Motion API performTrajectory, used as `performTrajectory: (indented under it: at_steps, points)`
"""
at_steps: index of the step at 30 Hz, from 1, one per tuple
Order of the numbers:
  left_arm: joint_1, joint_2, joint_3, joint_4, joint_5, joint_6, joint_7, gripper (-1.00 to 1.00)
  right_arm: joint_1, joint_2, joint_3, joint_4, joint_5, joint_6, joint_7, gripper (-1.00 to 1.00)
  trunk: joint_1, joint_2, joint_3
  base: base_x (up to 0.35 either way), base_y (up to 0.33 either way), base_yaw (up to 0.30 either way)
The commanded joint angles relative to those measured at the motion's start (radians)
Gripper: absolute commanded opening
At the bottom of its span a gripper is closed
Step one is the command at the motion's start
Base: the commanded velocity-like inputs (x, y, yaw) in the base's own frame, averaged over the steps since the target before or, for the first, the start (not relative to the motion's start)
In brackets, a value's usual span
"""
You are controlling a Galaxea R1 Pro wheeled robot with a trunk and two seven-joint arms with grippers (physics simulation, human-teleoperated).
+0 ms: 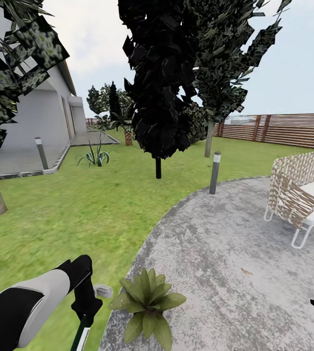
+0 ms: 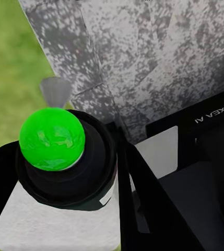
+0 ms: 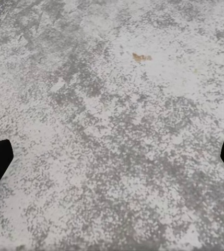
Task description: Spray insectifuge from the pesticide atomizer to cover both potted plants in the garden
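Garden lawn beside grey paved patio. Nearest: left tool pinching pesticide atomizer, green cap uppermost, low at patio edge; potted plant just beside. Right tool spread above paving. Farther: bollard lamp, woven chair, fence.

Olive-green potted plant on mottled grey patio; green lawn; brown slatted fence; woven beige-and-white chair; bright green atomizer cap.
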Motion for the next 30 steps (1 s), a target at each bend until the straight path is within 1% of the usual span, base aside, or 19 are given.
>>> performTrajectory:
  at_steps: [1,9,12,14,16,27,30]
  points:
    - [0.0,0.0,-0.008,-0.002,-0.001,0.004,-0.01,-1.0,-0.001,0.0,-0.001,-0.001,0.009,0.004,0.01,1.0,0.0,-0.001,-0.001,0.0,0.0,-0.158]
    - [0.0,0.0,-0.006,-0.005,-0.001,0.004,-0.01,-1.0,-0.001,0.0,-0.001,-0.001,0.009,0.004,0.01,1.0,0.0,-0.001,-0.001,0.0,0.0,-0.22]
    - [-0.001,0.001,-0.005,-0.015,-0.001,0.005,-0.01,-1.0,-0.001,0.0,-0.001,-0.001,0.009,0.004,0.01,1.0,0.0,-0.001,-0.001,0.005,0.011,-0.036]
    - [-0.001,0.003,-0.006,-0.052,-0.001,0.006,-0.01,-1.0,-0.001,0.0,-0.001,-0.001,0.009,0.004,0.01,1.0,0.0,-0.001,-0.001,0.076,0.188,-0.008]
    - [-0.001,0.002,-0.006,-0.06,-0.001,0.007,-0.01,-1.0,-0.001,0.0,-0.001,-0.001,0.009,0.004,0.01,1.0,0.0,-0.001,-0.001,0.068,0.195,-0.002]
    - [-0.001,0.002,-0.01,-0.066,-0.001,0.007,-0.01,-1.0,-0.002,0.0,-0.001,-0.001,0.009,0.004,0.01,1.0,0.0,-0.001,-0.001,0.007,0.031,-0.002]
    - [-0.001,0.002,-0.012,-0.066,-0.001,0.007,-0.01,-1.0,-0.001,0.0,-0.001,-0.001,0.009,0.004,0.01,1.0,0.0,-0.001,-0.001,0.0,0.0,-0.174]
